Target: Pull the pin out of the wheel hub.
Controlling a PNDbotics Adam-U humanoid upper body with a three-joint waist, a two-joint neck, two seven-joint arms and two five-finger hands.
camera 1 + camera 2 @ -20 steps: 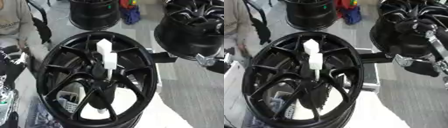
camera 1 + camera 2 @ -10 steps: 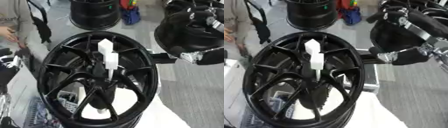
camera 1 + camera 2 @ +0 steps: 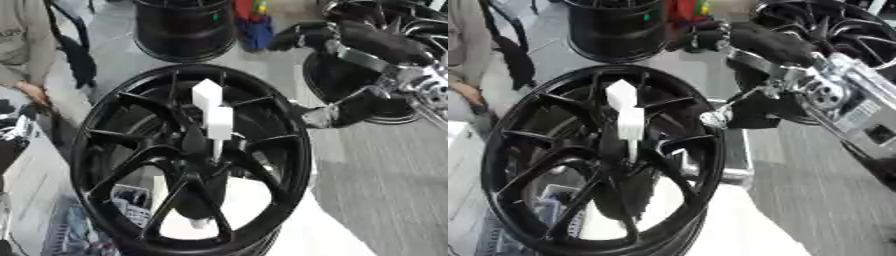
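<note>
The white pin [image 3: 213, 118] stands in the middle of the black wheel hub [image 3: 114, 125], so the right hand [image 3: 710, 37], holding nothing with fingers too blurred to read, should come down over the pin's top, close around it and pull straight up

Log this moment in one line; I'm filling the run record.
pin: seated in wheel hub | right robot hand: at wheel's right rim, not touching pin | left: partly seen at left edge

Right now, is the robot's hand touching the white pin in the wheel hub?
No, the right hand is up by the wheel's right rim, apart from the white pin.
</note>
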